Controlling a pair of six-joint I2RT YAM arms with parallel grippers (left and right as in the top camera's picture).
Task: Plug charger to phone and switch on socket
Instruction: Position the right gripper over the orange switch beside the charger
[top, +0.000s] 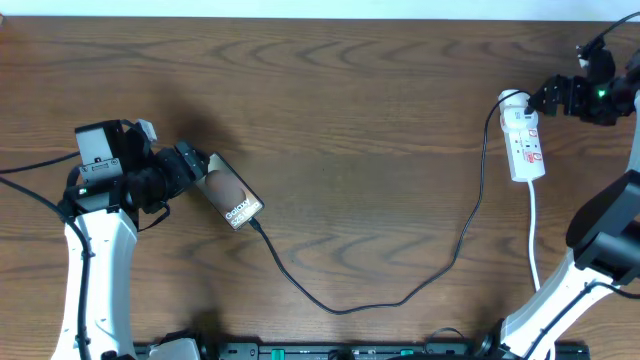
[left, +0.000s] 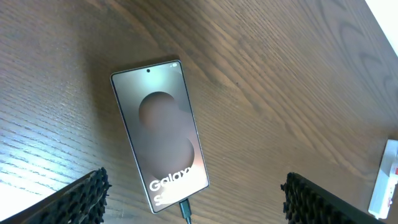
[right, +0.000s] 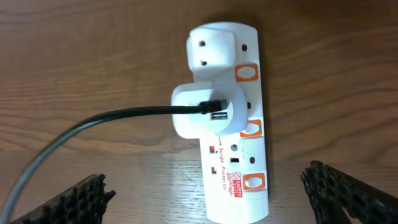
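The phone (top: 232, 195) lies flat on the wood table, its "Galaxy" face up (left: 163, 149). The charger (top: 400, 298), a thin black cable, has its plug tip (left: 185, 210) in the phone's near end. It loops across the table to a white adapter (right: 205, 112) seated in the socket (top: 525, 145). My left gripper (top: 192, 163) stands open just left of the phone, with the phone untouched. My right gripper (top: 542, 97) is open above the socket (right: 233, 124), whose lower end lies between its fingers (right: 208, 190).
Three orange-framed rocker switches (right: 254, 127) line the socket's right side. A white plug (right: 211, 46) fills its top outlet, and its white cord (top: 533, 235) runs toward the front edge. The socket's end shows at the right edge (left: 385, 180) of the left wrist view.
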